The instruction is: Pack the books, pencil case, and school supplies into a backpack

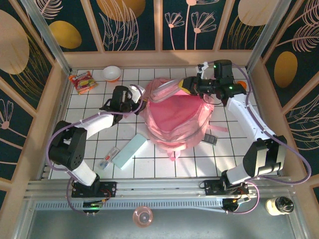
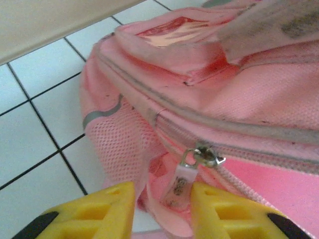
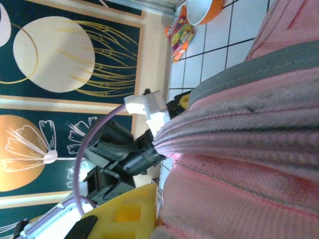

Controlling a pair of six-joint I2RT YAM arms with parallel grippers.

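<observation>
The pink backpack (image 1: 177, 119) lies in the middle of the tiled table. My left gripper (image 1: 138, 97) is at its upper left side. In the left wrist view this gripper (image 2: 163, 191) stands open, its yellow fingers on either side of the white zip pull (image 2: 182, 181), which rests against the right finger. My right gripper (image 1: 192, 85) is shut on the backpack's top fabric (image 3: 239, 149) and holds it up. The mint-green pencil case (image 1: 129, 152) and a clear slim packet (image 1: 108, 158) lie at the front left. A dark grey gadget (image 1: 211, 138) lies right of the backpack. The books are out of view.
A snack packet (image 1: 82, 81) and a white and orange bowl (image 1: 111, 73) sit at the back left near the wooden wall. Wooden walls border the table on three sides. A pink cup (image 1: 142, 216) and a bottle (image 1: 279, 205) stand below the front rail.
</observation>
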